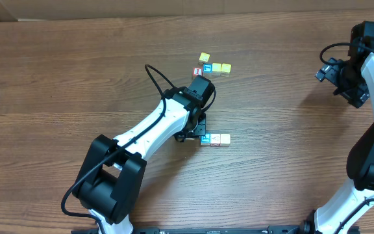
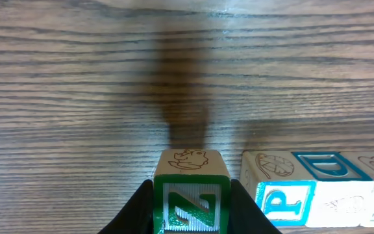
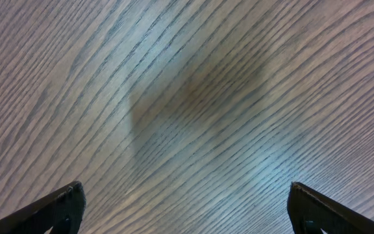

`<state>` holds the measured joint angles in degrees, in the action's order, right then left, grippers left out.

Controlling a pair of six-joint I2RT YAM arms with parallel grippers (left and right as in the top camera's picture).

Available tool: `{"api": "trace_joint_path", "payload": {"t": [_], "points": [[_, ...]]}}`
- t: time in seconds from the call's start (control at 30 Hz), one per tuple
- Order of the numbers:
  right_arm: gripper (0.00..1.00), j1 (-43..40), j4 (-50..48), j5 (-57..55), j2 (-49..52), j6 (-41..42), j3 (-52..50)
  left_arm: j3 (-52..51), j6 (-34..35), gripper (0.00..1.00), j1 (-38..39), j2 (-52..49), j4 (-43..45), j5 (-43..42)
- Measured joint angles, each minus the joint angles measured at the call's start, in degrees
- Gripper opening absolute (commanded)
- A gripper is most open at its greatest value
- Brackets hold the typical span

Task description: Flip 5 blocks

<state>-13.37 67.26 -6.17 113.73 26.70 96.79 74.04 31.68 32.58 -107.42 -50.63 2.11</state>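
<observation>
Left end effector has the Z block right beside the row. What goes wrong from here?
1. The left end effector is shut on the Z block, and the finger nearest the P block sits close beside it. Opening or turning there may knock the row.
2. The fingers seem to cover only part of the Z block's sides, so it might twist or slip mid-flip.

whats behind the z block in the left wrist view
Only bare wooden table with a dark shadow across it; no block lies beyond the Z block. The P block sits to its right, apart. The left pincer covers its sides; the table under it is hidden.
</observation>
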Motion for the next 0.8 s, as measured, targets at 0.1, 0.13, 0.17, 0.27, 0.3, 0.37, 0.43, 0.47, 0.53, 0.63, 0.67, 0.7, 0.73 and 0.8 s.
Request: {"api": "trace_joint_path", "payload": {"t": [0.1, 0.13, 0.17, 0.27, 0.3, 0.37, 0.43, 0.47, 0.53, 0.63, 0.67, 0.7, 0.73, 0.8], "points": [[1.0, 0.0, 0.0, 0.0, 0.0, 0.0, 0.0, -0.7, 0.4, 0.21, 0.0, 0.0, 0.1, 0.0], [1.0, 0.0, 0.0, 0.0, 0.0, 0.0, 0.0, -1.0, 0.9, 0.21, 0.0, 0.0, 0.1, 0.0], [1.0, 0.0, 0.0, 0.0, 0.0, 0.0, 0.0, -1.3, 1.1, 0.21, 0.0, 0.0, 0.1, 0.0], [1.0, 0.0, 0.0, 0.0, 0.0, 0.0, 0.0, -1.5, 1.4, 0.2, 0.1, 0.0, 0.1, 0.0], [1.0, 0.0, 0.0, 0.0, 0.0, 0.0, 0.0, -1.5, 1.4, 0.2, 0.2, 0.0, 0.1, 0.0], [1.0, 0.0, 0.0, 0.0, 0.0, 0.0, 0.0, -1.5, 1.5, 0.2, 0.5, 0.0, 0.1, 0.0], [1.0, 0.0, 0.0, 0.0, 0.0, 0.0, 0.0, -1.5, 1.8, 0.2, 1.1, 0.0, 0.1, 0.0], [1.0, 0.0, 0.0, 0.0, 0.0, 0.0, 0.0, -1.5, 2.0, 0.2, 1.2, 0.0, 0.2, 0.0], [1.0, 0.0, 0.0, 0.0, 0.0, 0.1, 0.0, -1.5, 2.5, 0.2, 1.6, 0.0, 0.4, 0.1], [1.0, 0.0, 0.0, 0.0, 0.0, 0.0, 0.0, -1.5, 2.8, 0.2, 1.6, 0.0, 0.5, 0.3], [1.0, 0.0, 0.0, 0.0, 0.0, 0.0, 0.0, -1.5, 2.9, 0.2, 1.6, 0.0, 0.5, 0.3], [1.0, 0.0, 0.0, 0.0, 0.0, 0.0, 0.0, -1.5, 3.0, 0.2, 1.6, 0.0, 0.5, 0.5], [1.0, 0.0, 0.0, 0.0, 0.0, 0.0, 0.0, -1.5, 3.1, 0.2, 1.6, 0.0, 0.5, 0.7], [1.0, 0.0, 0.0, 0.0, 0.0, 0.0, 0.0, -1.5, 3.3, 0.21, 1.6, 0.0, 0.5, 0.9]]}}
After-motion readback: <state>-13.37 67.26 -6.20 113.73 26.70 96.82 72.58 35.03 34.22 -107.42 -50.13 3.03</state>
